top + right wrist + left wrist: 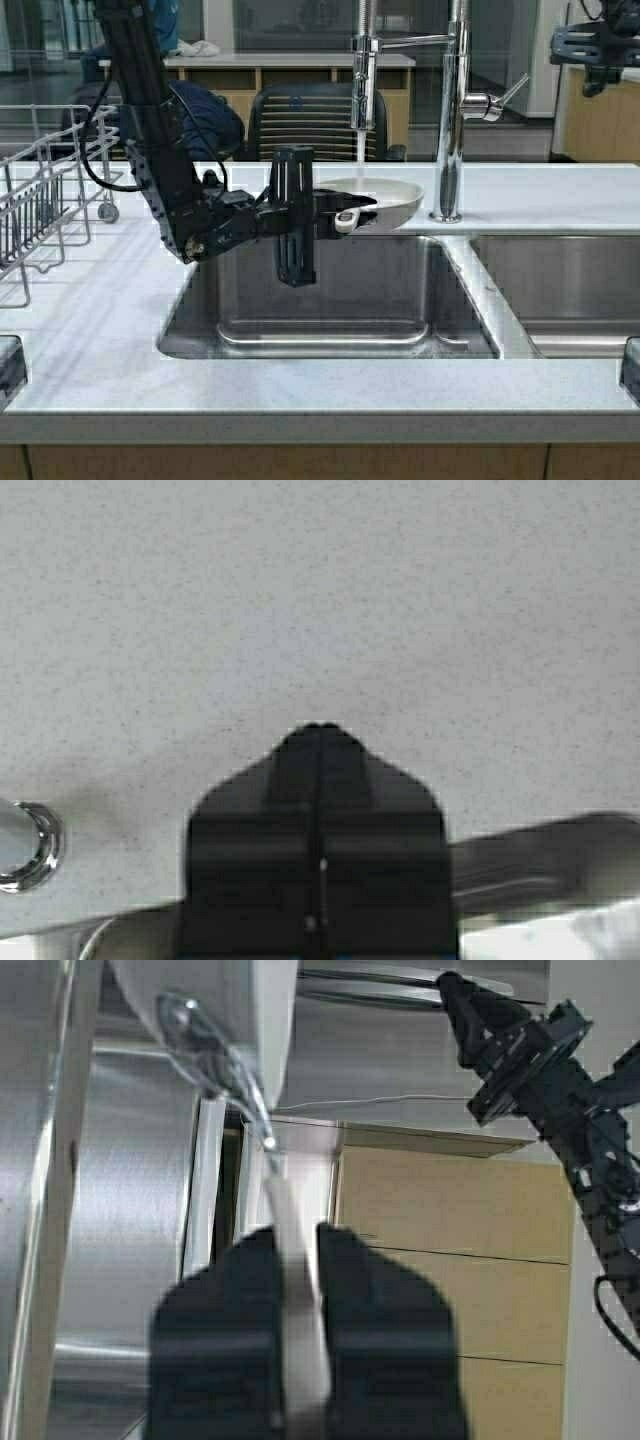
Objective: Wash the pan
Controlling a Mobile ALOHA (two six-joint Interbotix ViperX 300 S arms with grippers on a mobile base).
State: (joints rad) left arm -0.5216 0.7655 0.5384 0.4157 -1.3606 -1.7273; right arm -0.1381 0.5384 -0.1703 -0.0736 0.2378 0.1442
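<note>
Here, a robot arm is rinsing a small off-white round frying pan (375, 192) under running water.
The left gripper (335, 213) is clamping the pan's stubby handle, holding it level over the steel sink (330, 330) so the tall chrome faucet's (365, 70) stream is landing inside; the right gripper (318, 730), fingers pressed together, is waiting above the countertop (320, 600).

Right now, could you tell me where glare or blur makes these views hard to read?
High view: sharp, soft reflections on the sink. Left wrist view: left gripper blurred up close around the pan handle; steel glares. Right wrist view: right gripper dark and soft over the speckled counter.
</note>
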